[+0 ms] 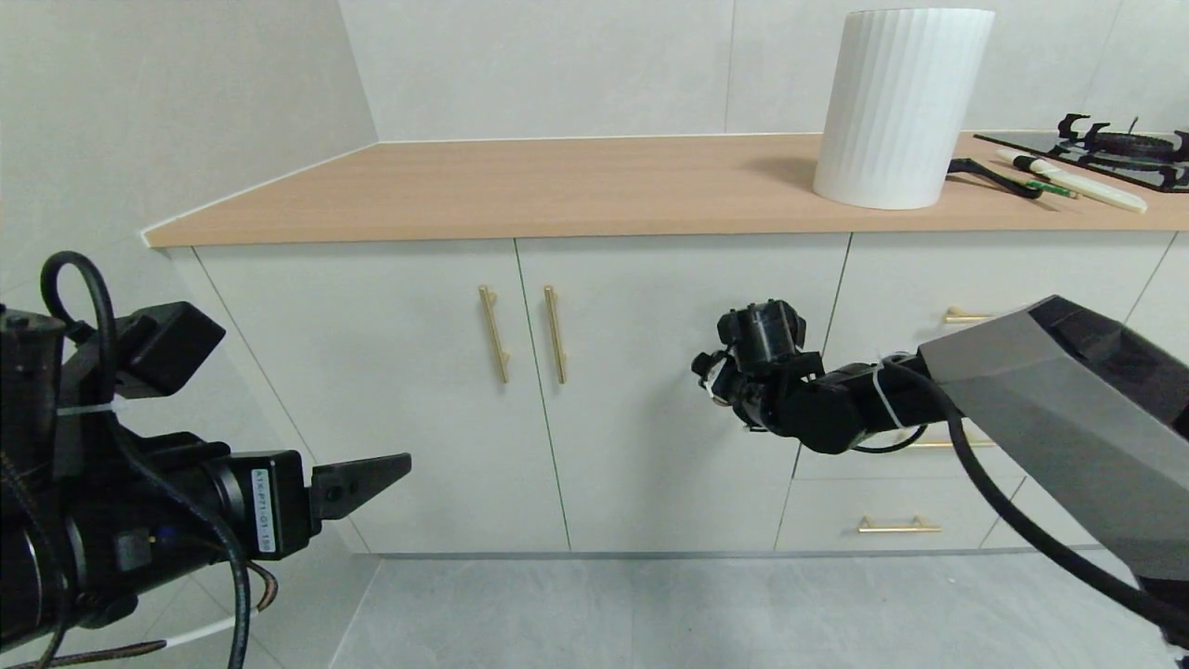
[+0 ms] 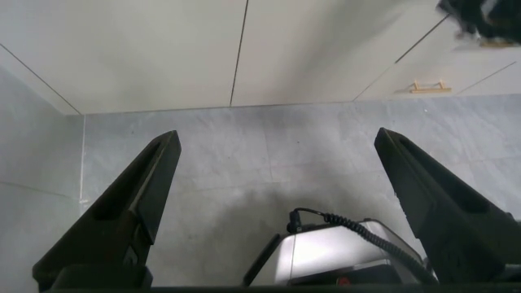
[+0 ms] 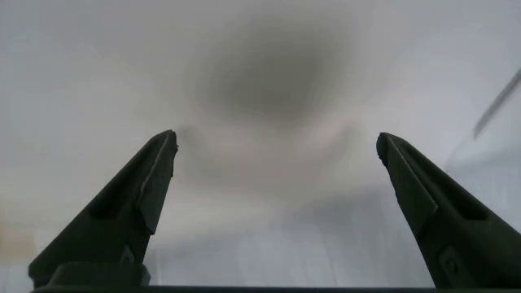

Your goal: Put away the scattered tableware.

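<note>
Several utensils lie on the wooden countertop (image 1: 520,186) at its right end: a black-handled tool (image 1: 992,175), a green-handled one (image 1: 1051,188) and a long cream one (image 1: 1091,187). A tall white ribbed container (image 1: 896,107) stands just left of them. My right gripper (image 1: 704,373) (image 3: 277,138) is open and empty, held low and close against a cabinet door (image 1: 678,390), well below the counter. My left gripper (image 1: 404,460) (image 2: 277,138) is open and empty too, hanging at the lower left above the floor, in front of the left cabinet doors.
A gas hob (image 1: 1129,149) sits at the counter's far right. Below the counter are white cabinet doors with gold handles (image 1: 555,334) and drawers (image 1: 896,527) on the right. Tiled walls close off the left side and back. Grey floor (image 1: 743,613) lies below.
</note>
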Robot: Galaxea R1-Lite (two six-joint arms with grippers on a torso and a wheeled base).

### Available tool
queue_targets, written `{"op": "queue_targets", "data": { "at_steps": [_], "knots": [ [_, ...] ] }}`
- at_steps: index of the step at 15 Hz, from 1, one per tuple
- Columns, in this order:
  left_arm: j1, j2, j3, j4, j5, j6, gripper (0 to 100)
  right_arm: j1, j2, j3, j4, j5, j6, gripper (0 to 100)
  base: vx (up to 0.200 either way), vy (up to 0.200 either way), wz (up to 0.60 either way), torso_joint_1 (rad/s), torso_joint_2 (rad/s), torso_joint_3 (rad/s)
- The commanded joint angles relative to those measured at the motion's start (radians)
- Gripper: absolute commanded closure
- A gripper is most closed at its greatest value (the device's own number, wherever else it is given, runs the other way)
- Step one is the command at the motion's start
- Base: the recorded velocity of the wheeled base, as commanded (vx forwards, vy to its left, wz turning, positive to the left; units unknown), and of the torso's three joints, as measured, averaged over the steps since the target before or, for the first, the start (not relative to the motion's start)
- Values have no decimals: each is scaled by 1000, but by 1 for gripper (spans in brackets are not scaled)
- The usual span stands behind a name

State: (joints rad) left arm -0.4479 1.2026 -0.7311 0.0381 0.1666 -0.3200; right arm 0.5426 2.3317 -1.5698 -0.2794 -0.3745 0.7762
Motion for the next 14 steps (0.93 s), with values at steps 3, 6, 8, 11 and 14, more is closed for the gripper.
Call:
{"op": "queue_targets", "data": {
  "at_steps": [3, 6, 8, 11, 14],
  "knots": [
    [0, -1, 1, 0, 1, -1, 0, 22, -324, 361, -23, 381, -86, 0, 0, 0, 0, 0, 0, 0],
    [0, -8, 1, -1, 1, -1, 0, 22, -419, 416, -64, 378, -103, 0, 0, 0, 0, 0, 0, 0],
    [1, -67, 9, -10, 2, -1, 0, 20, -631, 540, -66, 359, -163, 0, 0, 0, 0, 0, 0, 0],
    [26, -215, 15, -7, -4, 1, 0, -39, -919, 735, -69, 318, -273, 0, 0, 0, 0, 0, 0, 0],
    [64, -449, 104, -7, -10, 48, 0, -138, -1281, 959, -69, 252, -422, 0, 0, 0, 0, 0, 0, 0]
  ]
}}
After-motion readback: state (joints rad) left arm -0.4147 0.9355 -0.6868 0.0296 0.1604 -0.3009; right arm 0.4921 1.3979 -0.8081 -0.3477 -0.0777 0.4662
